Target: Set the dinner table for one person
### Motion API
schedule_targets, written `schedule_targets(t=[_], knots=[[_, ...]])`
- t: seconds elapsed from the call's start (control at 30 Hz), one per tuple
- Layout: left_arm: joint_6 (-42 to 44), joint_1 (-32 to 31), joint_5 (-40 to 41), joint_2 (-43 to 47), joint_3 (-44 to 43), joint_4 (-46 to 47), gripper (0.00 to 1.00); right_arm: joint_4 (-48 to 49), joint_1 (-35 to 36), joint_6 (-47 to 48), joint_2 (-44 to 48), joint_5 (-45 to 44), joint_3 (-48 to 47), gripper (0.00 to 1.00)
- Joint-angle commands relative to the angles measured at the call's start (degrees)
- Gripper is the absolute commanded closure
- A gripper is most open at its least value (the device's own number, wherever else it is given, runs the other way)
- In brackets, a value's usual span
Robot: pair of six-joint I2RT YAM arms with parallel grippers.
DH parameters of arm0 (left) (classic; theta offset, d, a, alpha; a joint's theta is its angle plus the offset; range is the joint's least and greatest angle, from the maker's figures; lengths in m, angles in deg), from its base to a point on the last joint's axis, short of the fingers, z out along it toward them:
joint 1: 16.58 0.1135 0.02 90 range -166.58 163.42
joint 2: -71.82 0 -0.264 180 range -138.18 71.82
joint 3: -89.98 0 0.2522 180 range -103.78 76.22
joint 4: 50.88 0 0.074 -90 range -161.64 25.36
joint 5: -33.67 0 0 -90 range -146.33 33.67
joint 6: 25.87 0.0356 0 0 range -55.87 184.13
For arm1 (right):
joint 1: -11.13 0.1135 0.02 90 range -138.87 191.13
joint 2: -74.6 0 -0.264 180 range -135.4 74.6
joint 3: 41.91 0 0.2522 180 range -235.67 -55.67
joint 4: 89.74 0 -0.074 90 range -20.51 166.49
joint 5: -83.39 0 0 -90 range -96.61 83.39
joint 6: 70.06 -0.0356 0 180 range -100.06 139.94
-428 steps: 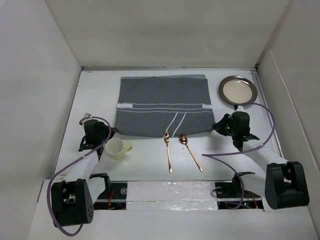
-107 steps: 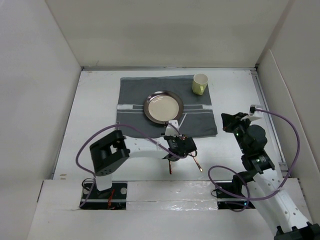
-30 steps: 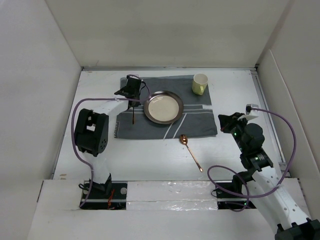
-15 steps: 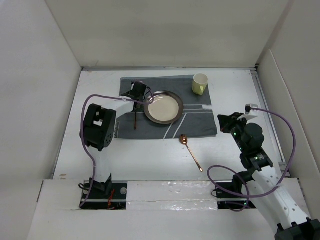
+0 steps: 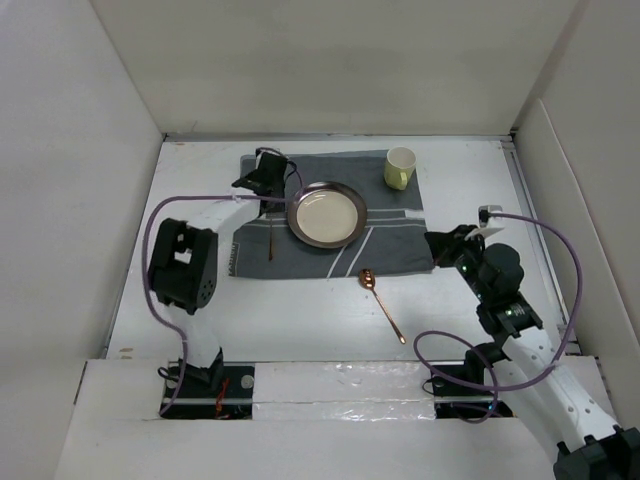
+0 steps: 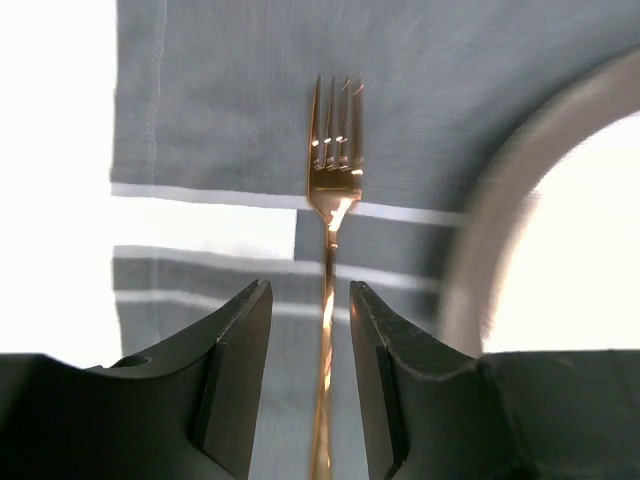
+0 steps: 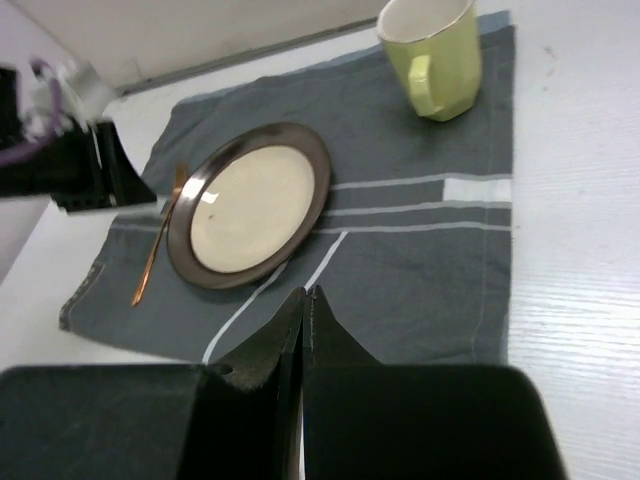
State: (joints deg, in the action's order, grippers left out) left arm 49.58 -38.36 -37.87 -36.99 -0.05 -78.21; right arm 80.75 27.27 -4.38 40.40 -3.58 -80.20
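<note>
Lift crooked and your spread left jaws drag the slim copper fork (image 6: 330, 190) beside the round metal plate (image 5: 326, 215); right jaws pressed together.

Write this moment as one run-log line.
left gripper: open over fork | fork: on mat beside plate | right gripper: shut | spoon: off mat

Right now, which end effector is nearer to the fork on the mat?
Left. The left end effector is over the fork, open jaws either side of its handle. The right end effector, shut, is beyond the plate, by the mat's opposite edge.
</note>
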Motion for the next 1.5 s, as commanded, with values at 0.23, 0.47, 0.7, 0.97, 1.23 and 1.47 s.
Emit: schedule_targets(t=[0.23,0.47,0.7,0.97,1.23,1.47], knots=[[-5.4,-0.4,-17.6,44.1,8.6,5.0,1.00,-9.2,10.8,0.8,-6.9,4.1,0.7,1.00],[-6.5,-0.4,-25.4,67.2,25.1,0.8,0.83,-10.8,18.6,-4.6,-11.8,-0.4,2.6,0.85],[-5.4,-0.4,-22.7,82.7,33.3,-1.6,0.72,-15.4,25.9,-5.8,-23.2,-5.3,-1.7,0.46],[-4.4,-0.4,-23.0,88.5,33.9,-2.1,0.71,-21.8,32.5,-6.9,-37.4,-15.1,-11.0,0.48],[-4.7,-0.4,-24.5,92.3,34.3,-1.5,0.71,-26.3,35.1,-12.2,-45.2,-22.2,-14.5,0.53],[-4.4,-0.4,-24.5,92.7,34.1,-1.7,0.71,-28.0,38.2,-15.1,-49.9,-24.1,-16.0,0.75]])
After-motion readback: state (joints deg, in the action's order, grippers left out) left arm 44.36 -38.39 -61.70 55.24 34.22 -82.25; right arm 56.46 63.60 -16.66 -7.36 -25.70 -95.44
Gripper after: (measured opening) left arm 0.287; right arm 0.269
